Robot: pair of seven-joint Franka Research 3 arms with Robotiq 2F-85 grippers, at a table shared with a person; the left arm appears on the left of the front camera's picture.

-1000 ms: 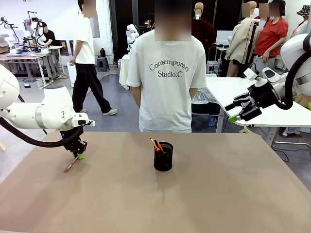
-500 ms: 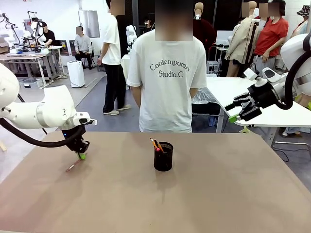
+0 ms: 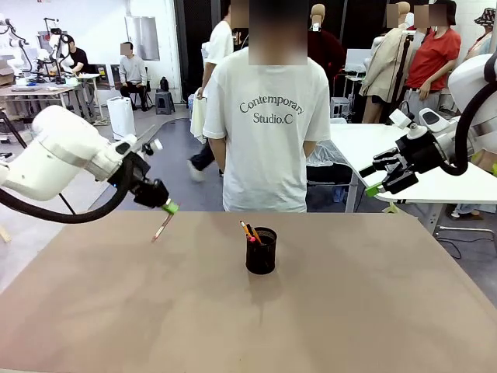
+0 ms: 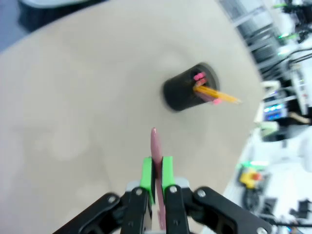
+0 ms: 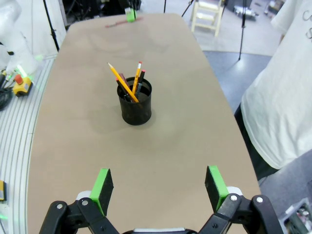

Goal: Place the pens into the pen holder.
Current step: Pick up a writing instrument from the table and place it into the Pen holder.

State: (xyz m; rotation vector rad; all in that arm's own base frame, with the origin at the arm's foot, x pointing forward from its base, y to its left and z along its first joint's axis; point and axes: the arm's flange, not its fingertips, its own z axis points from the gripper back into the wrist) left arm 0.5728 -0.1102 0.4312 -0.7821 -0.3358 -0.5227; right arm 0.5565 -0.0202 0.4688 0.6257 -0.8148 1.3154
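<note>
The left hand (image 3: 165, 207), black with green pads, has risen off the brown bench (image 3: 248, 311) since a second ago, when it was down at the surface over the thin reddish-brown pen (image 3: 161, 228). Now it is closed on that pen's upper part, and the pen hangs slanted in the air, clear of the bench, left of the small black wire-mesh pen holder (image 3: 261, 250) and well apart from it. In the left wrist view the pen (image 4: 156, 146) sticks out between the green pads (image 4: 146, 174), its tip aimed roughly toward the holder (image 4: 187, 92).

The holder stands upright near the bench's middle, in front of the person in the white T-shirt (image 3: 268, 124), with a yellow-orange pen (image 5: 122, 82) and an orange one with a pinkish-red end (image 5: 137, 74) already leaning inside.

The right hand (image 3: 382, 175) hangs open and empty off to the right, unchanged.

So the pick appears done; what is left is carrying this last pen over the holder's rim and releasing it.
</note>
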